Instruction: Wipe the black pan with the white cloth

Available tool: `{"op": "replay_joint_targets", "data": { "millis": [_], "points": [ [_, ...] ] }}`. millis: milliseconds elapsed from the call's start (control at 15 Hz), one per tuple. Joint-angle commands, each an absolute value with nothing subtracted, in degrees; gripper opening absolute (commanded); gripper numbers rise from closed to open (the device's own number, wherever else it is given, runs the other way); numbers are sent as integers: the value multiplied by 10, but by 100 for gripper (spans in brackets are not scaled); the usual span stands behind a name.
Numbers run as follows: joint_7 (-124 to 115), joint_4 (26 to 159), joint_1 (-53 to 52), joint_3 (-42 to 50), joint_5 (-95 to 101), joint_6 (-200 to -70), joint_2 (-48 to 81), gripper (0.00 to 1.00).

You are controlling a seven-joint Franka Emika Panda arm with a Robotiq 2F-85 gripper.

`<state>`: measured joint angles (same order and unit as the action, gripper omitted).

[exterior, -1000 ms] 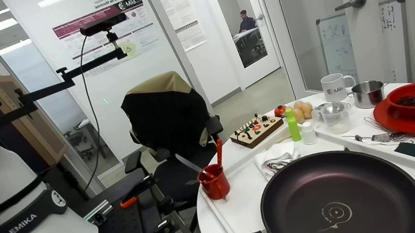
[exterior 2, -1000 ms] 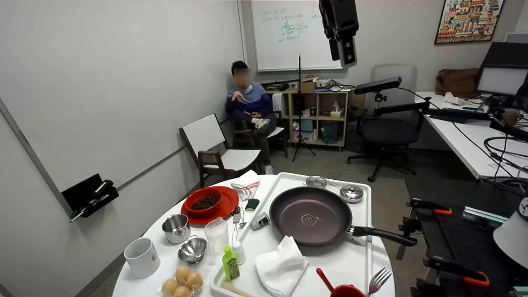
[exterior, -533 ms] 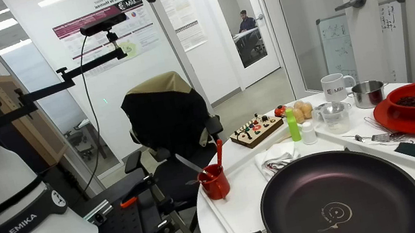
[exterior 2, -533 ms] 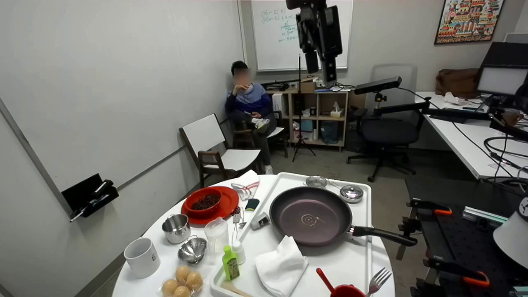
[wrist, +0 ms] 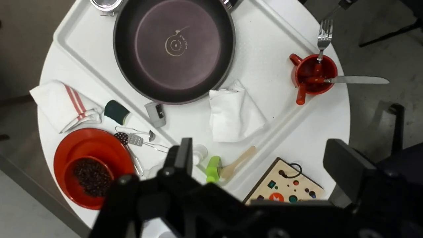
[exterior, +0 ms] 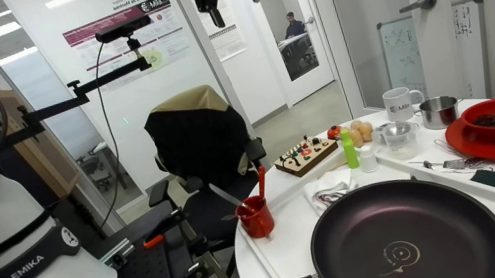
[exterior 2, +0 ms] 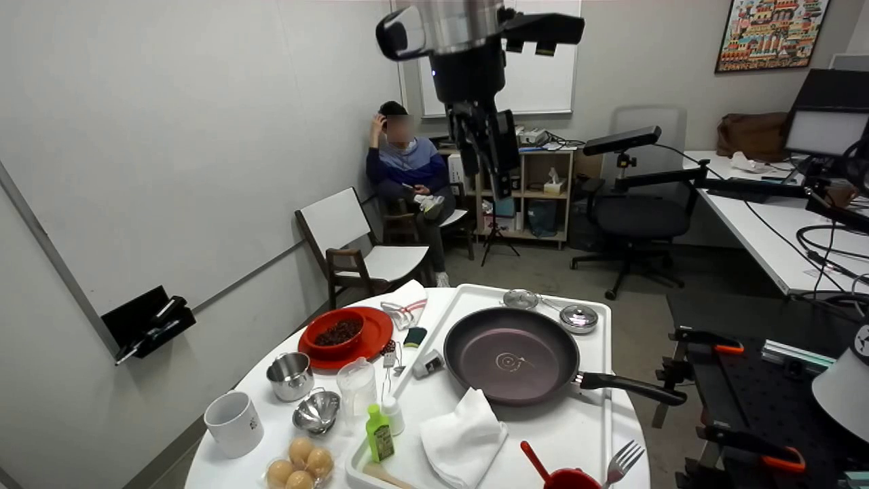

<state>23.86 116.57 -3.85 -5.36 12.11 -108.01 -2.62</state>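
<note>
Wrist view, end effector spread apart, wooden utensil, green bottle near white cloth

A robotics lab in a university office: in an exterior view a robot arm lettered "EMIKA" stands at a black perforated bench, and mirrored lettering reads "Université de Montréal" near a printed poster with the Mila logo. In an exterior view are a white desk with a monitor, a swivel chair and, on the wall, a whiteboard
</note>
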Motion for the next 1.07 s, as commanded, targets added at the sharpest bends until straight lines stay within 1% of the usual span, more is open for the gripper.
{"op": "replay_joint_targets", "data": {
  "millis": [0,400,1000],
  "points": [
    [251,1161,-39,-47,149,-1092,30,100],
    [214,1153,-43,-47,215,-1071,91,100],
    [227,1157,-39,-49,202,-1071,89,100]
  ]
}}
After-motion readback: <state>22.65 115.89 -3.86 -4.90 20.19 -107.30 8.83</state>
